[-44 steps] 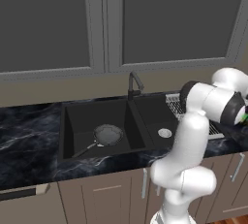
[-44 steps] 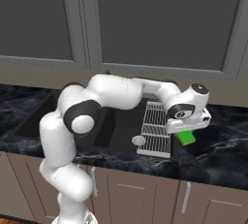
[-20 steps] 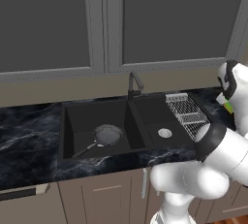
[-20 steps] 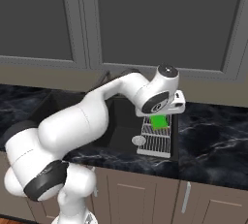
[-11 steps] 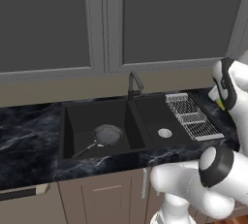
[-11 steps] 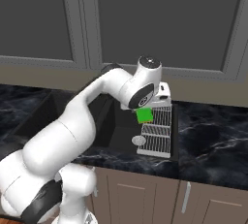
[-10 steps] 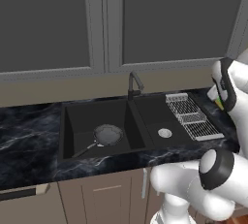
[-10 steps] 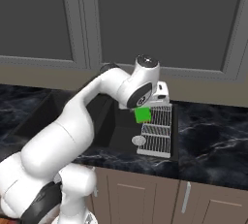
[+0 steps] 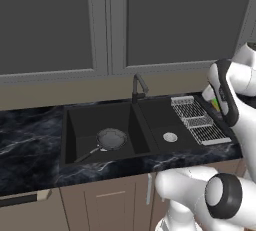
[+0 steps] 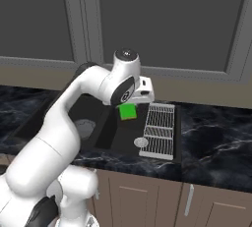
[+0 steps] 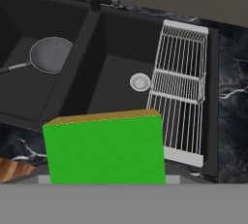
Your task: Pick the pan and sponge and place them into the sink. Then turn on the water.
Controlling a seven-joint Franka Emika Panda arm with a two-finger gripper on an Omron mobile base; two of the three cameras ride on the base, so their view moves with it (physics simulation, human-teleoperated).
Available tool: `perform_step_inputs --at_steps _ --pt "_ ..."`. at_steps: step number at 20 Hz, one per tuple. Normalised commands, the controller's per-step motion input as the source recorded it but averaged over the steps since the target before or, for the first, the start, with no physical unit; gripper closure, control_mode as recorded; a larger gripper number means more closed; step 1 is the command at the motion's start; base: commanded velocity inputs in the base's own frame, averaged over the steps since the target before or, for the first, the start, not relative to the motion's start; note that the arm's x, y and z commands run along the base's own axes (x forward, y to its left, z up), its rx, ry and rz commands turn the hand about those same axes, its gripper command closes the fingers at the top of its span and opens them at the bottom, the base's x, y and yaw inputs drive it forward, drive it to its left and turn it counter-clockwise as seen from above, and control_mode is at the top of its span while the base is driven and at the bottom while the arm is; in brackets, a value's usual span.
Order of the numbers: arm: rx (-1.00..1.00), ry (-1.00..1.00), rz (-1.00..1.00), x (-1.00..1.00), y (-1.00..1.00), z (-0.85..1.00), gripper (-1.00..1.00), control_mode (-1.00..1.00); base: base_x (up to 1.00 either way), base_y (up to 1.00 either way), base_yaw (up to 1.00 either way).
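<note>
Sponge (image 11: pixel 104 148) — a small rectangular block, bright green with a yellow layer along its upper edge — fills the lower middle of the hand view and is gripped in the claw (image 10: pixel 129 108), whose fingers are hidden behind it. In the right base view the same green block (image 10: pixel 128 112) hangs below the white arm's hand, in the air above the right-hand bowl of the large matte black double-basin sink (image 10: pixel 115 137). In the left base view the sink (image 9: pixel 150 120) sits in the dark marbled bench (image 9: pixel 30 140), with the white arm rising at the right edge of the frame.

Small round shallow grey metal frying pan (image 9: pixel 111 139) — resting on the floor of the sink's left bowl, its long thin dark handle pointing toward the bowl's front left corner; the hand view shows the pan (image 11: pixel 50 55) in that same bowl. Round silver drain (image 11: pixel 140 82) lies on the floor of the right bowl. White wire dish rack (image 11: pixel 181 92) lies over the right side of the sink, beside that drain. Dark curved faucet (image 9: pixel 138 86) stands behind the divider between the two bowls.
</note>
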Motion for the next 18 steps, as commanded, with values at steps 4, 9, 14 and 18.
perform_step_inputs --at_steps 4,9,14,18 --pt "0.01 0.0 -0.02 -0.12 0.5 0.24 1.0 -1.0 0.0 0.0 0.0" --pt "0.0 0.0 -0.01 -0.11 0.55 0.23 1.0 -1.0 0.0 0.0 0.0" --pt "0.0 0.0 0.0 -0.08 0.58 0.18 1.0 -1.0 0.0 0.0 0.0" --pt "0.01 0.0 0.0 -0.03 0.59 0.15 1.0 -1.0 0.0 0.0 0.0"
